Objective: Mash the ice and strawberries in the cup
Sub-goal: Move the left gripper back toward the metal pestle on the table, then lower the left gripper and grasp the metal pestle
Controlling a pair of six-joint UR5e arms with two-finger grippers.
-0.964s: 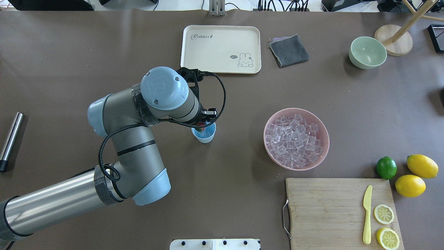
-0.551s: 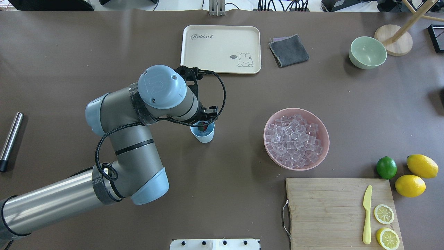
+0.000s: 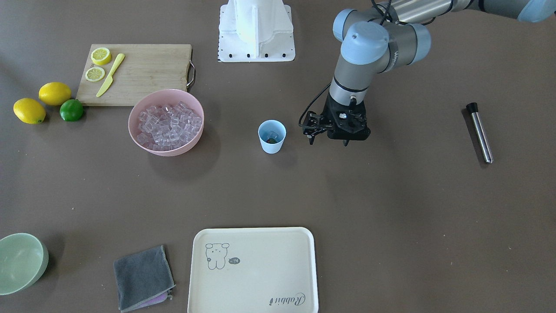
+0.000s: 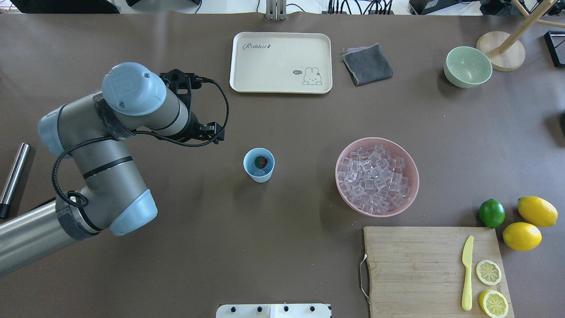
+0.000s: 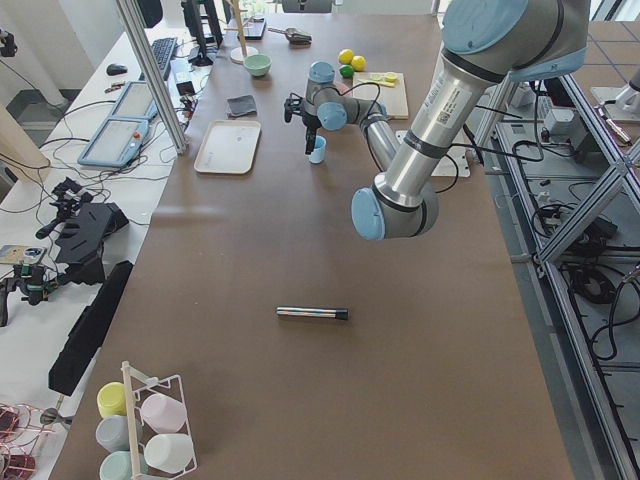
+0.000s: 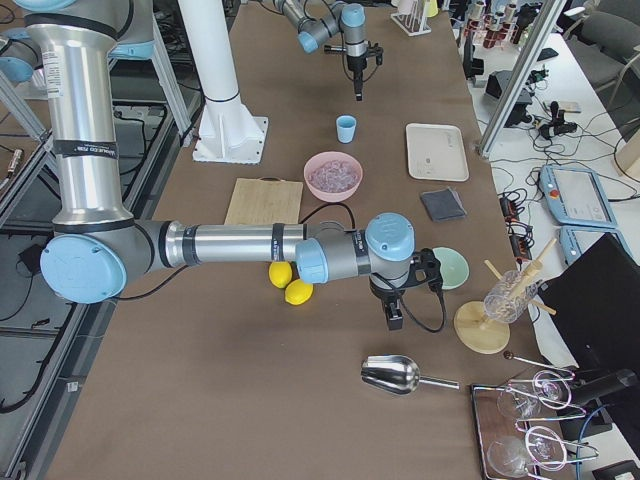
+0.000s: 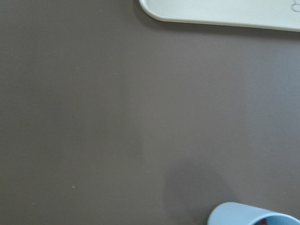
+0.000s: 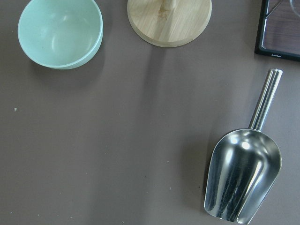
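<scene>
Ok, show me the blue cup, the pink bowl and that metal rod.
Blue cup (image 4: 260,178): overhead view, outer wall below the rim.
Pink bowl (image 3: 169,151): front-facing view, outer wall nearest the camera.
Metal rod (image 3: 480,134): front-facing view, middle of the shaft.

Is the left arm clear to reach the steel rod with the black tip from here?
Probably yes: the steel rod lies by itself on the left gripper's own side, and nothing stands between them.

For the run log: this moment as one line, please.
cup: upright, strawberry inside | left gripper: beside cup, not touching | ice: heaped in pink bowl | steel rod: lying flat, unheld
</scene>
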